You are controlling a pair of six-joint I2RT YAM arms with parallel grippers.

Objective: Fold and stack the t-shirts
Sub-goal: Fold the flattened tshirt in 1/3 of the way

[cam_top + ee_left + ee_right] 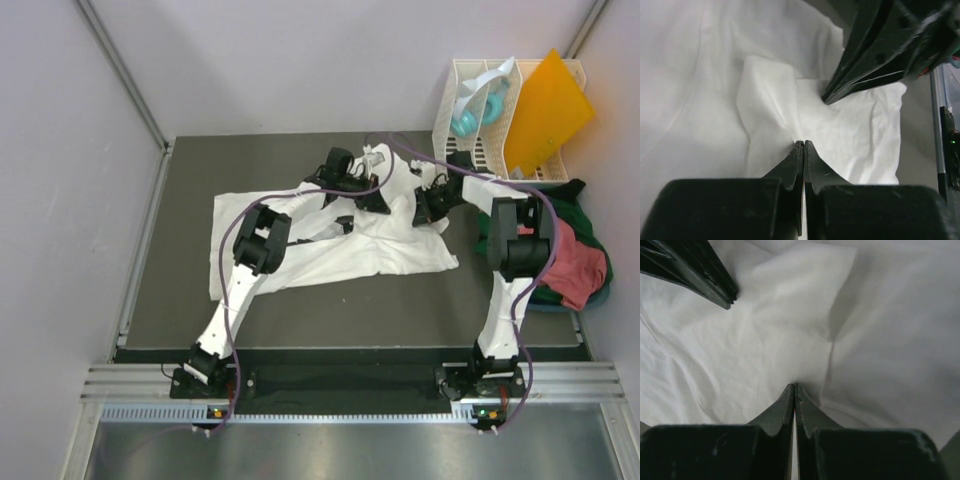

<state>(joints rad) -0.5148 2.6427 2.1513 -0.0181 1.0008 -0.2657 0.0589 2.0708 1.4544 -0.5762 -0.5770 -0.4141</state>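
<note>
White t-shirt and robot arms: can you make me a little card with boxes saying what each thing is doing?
white t-shirt: spread out and rumpled on the dark table
left end effector: shut, pinching the white cloth
right end effector: shut, pinching the white cloth close to the left one
salmon-red t-shirt: crumpled in a heap at the table's right edge
dark green t-shirt: in the same heap, mostly under the red one
white rack: far right corner, orange sheet leaning in it
stack: none made yet
</note>
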